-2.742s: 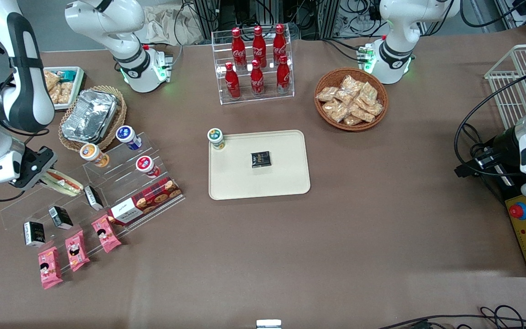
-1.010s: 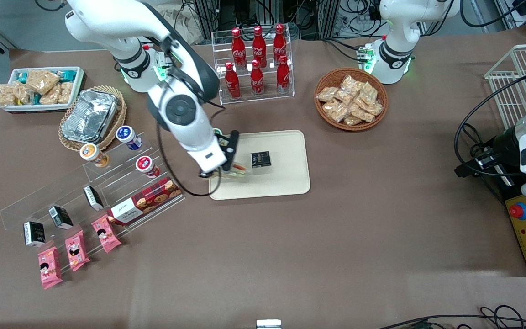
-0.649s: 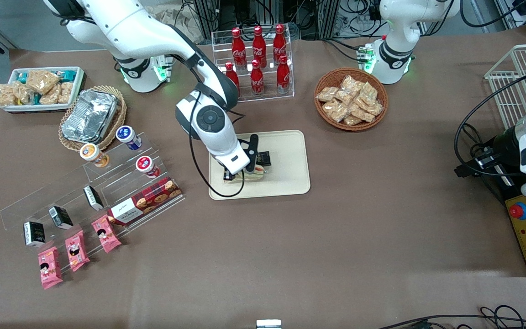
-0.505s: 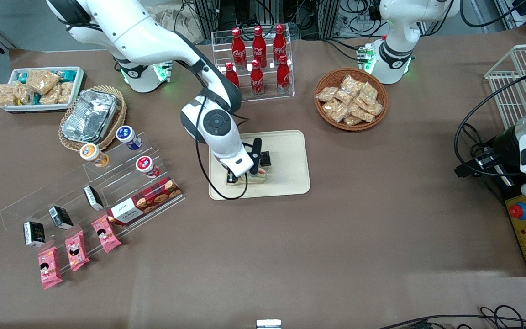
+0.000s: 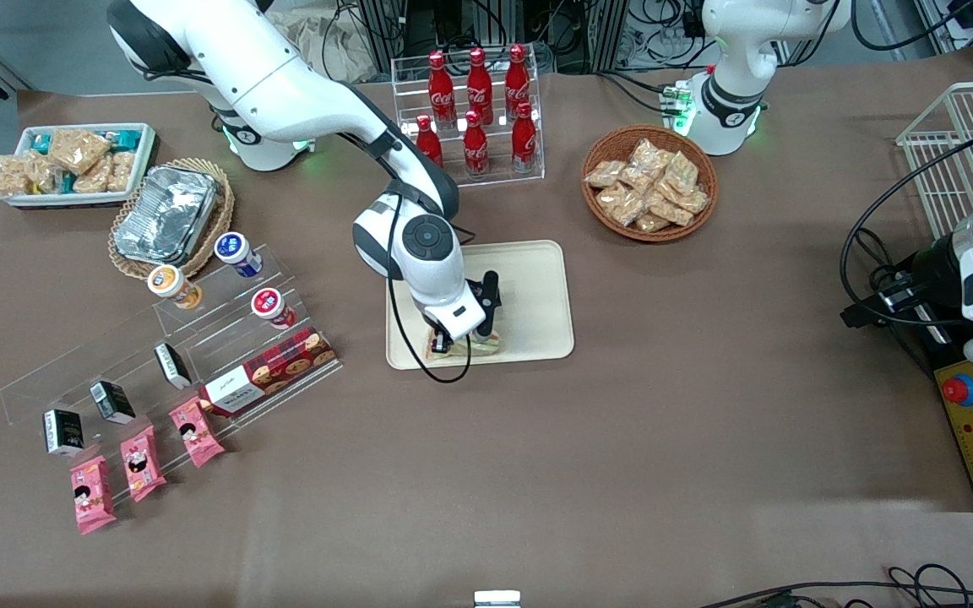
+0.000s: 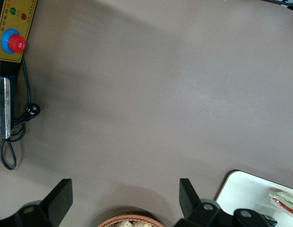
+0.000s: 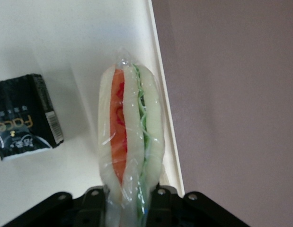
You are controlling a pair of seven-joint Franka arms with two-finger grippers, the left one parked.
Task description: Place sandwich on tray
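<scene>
Sandwich (image 7: 132, 137) carried in the gripper (image 5: 463, 335), whose fingers pinch the wrapped wedge at one end, red-orange and green filling stripes facing the wrist camera. From the acrylic shelf at the working arm's end of the table, the arm has swung across to the tray (image 5: 537, 287) and, over the last second, crept toward the tray's edge nearest the front camera. Sandwich now hangs just above the tray surface close to that rim (image 7: 158, 94), the brown table (image 7: 231, 94) showing alongside. A small black packet (image 7: 25, 118) lies on the tray beside it. Transport appears essentially complete; lowering and release seem to remain.
</scene>
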